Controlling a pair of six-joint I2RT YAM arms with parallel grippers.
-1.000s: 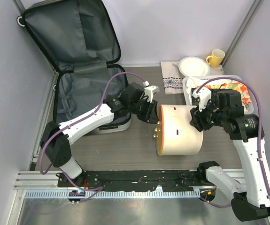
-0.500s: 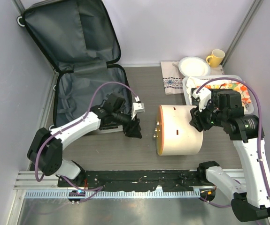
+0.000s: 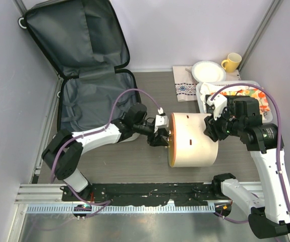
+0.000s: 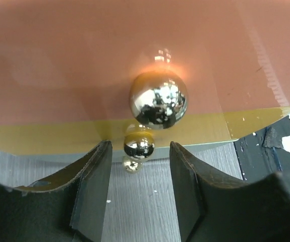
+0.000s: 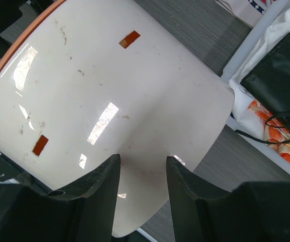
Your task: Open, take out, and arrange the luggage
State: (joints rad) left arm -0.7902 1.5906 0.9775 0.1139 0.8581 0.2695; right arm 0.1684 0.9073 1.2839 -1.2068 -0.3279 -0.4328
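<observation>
Grey wood-grain table (image 3: pixel 134 166) runs between pale walls, and the luggage (image 3: pixel 89 96) sits at its far left corner, behind and to the left of the left gripper (image 3: pixel 161 135), well apart from the right gripper (image 3: pixel 211 127). It lies open, the base flat and the lid leaning back against the wall.

The shell looks stiff and bulky and the dark lining soft and slack. I judge the firm rim of the base the best hold, since fabric would bunch and the wheels might let it roll.

Between the grippers a round box (image 3: pixel 195 141) lies on its side. The left gripper's jaws are spread, facing the orange-rimmed front, with the small gold knobs (image 4: pixel 158 98) just ahead and untouched. The right gripper's fingers stand apart against the glossy white wall; I cannot tell whether they pinch it. That smooth wall looks slippery, and the box could roll.

Open table lies in front of both grippers toward the arm bases. Just right of the right gripper a white basket (image 3: pixel 201 91) crowds the edge.
</observation>
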